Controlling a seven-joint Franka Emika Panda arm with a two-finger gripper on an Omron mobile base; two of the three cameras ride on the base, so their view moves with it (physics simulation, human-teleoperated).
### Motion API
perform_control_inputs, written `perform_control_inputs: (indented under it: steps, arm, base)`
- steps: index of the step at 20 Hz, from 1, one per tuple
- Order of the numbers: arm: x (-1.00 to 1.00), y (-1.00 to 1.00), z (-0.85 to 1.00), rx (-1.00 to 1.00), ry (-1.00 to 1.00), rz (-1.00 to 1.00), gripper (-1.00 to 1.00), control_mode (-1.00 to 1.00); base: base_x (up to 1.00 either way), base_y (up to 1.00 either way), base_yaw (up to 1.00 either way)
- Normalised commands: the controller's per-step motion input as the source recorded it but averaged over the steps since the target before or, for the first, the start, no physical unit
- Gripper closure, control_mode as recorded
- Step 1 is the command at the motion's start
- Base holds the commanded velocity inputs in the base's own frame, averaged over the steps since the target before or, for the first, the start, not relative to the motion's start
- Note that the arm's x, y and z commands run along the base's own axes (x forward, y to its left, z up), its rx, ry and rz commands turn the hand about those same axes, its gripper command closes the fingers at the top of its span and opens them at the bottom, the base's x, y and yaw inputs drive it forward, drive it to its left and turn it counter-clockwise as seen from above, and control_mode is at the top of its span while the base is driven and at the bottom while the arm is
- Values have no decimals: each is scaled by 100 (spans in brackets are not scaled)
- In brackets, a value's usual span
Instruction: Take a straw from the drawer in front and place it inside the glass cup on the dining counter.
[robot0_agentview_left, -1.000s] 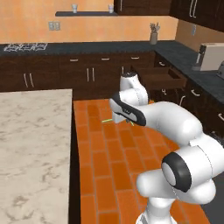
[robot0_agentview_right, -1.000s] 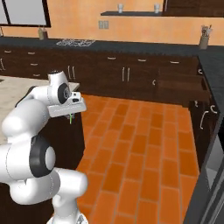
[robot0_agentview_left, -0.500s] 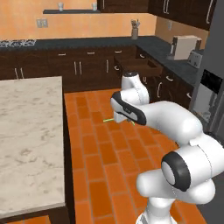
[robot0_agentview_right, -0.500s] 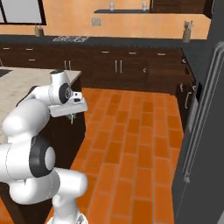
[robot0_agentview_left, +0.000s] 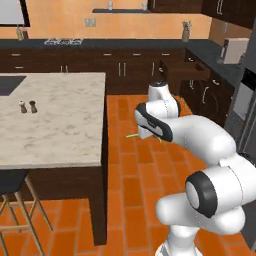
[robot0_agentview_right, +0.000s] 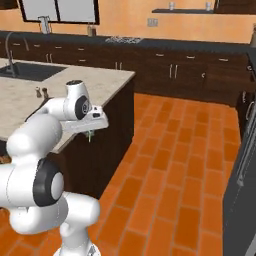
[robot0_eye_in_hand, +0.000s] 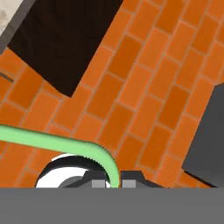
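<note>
- Fingers of the gripper (robot0_eye_in_hand: 114, 183) are pressing together and pinching the straw (robot0_eye_in_hand: 65, 142), whose lower end is running down between them at the bottom of the hand view.
- From that pinch the straw is rising, bending through its ribbed elbow and stretching away to the left as a thin, smooth, bright green tube above the orange brick floor (robot0_eye_in_hand: 144, 87).
- Left of the gripper (robot0_agentview_left: 143, 134) in the left base view, the dining counter (robot0_agentview_left: 55, 120) is spreading its beige veined marble top over dark brown sides; two small shakers (robot0_agentview_left: 27, 106) are standing on it, well apart from the gripper.
- Just off the counter's right edge, the straw (robot0_agentview_left: 133, 135) is poking out leftward from the gripper, hanging above the floor.
- Right of the counter and beyond the arm, the drawer (robot0_agentview_left: 184, 71) is standing pulled out, a dark brown wooden box.
- In the right base view the gripper (robot0_agentview_right: 91, 134) is hovering beside the counter's near corner, a green sliver of straw (robot0_agentview_right: 90, 135) under it.
</note>
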Motion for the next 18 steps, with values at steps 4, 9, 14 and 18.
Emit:
perform_control_inputs:
  steps: [4,9,14,18]
  arm:
    - [0,0,0,0,0,0,100,100]
    - [0,0,0,0,0,0,100,100]
    - [0,0,0,0,0,0,100,100]
    - [0,0,0,0,0,0,100,100]
  base:
    - [-26,83,67]
    - [-4,92,68]
    - [20,100,37]
    - [53,100,10]
